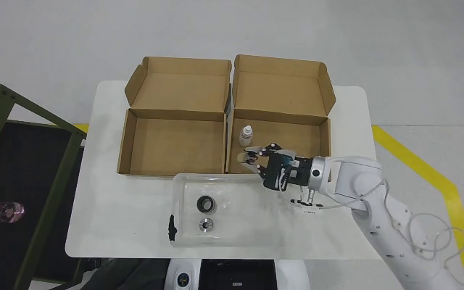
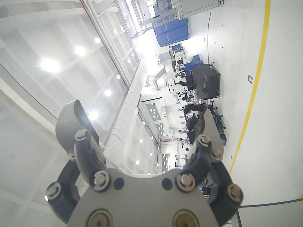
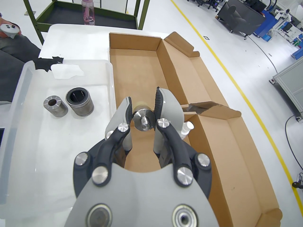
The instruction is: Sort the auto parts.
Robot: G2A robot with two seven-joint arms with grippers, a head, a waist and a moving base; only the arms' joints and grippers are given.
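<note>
My right gripper (image 3: 142, 109) is shut on a small metal roller with a threaded stud (image 3: 142, 119), held over the near edge of the right cardboard box (image 1: 304, 141); the same gripper (image 1: 254, 161) shows in the top view. A white part (image 1: 246, 133) stands inside that box, seen beside the finger as a white part (image 3: 187, 127). The clear plastic bin (image 1: 185, 221) holds a black-lined bearing sleeve (image 3: 79, 102) and a steel bushing (image 3: 55, 105). The left cardboard box (image 1: 174, 145) holds nothing. My left gripper (image 2: 139, 112) is open, pointing out across the hall.
Both boxes have lids folded open at the table's far side. A label (image 1: 308, 210) sits on the right arm's wrist. A green cart (image 3: 94, 5) with a pink bottle (image 3: 87, 8) stands past the table's left end.
</note>
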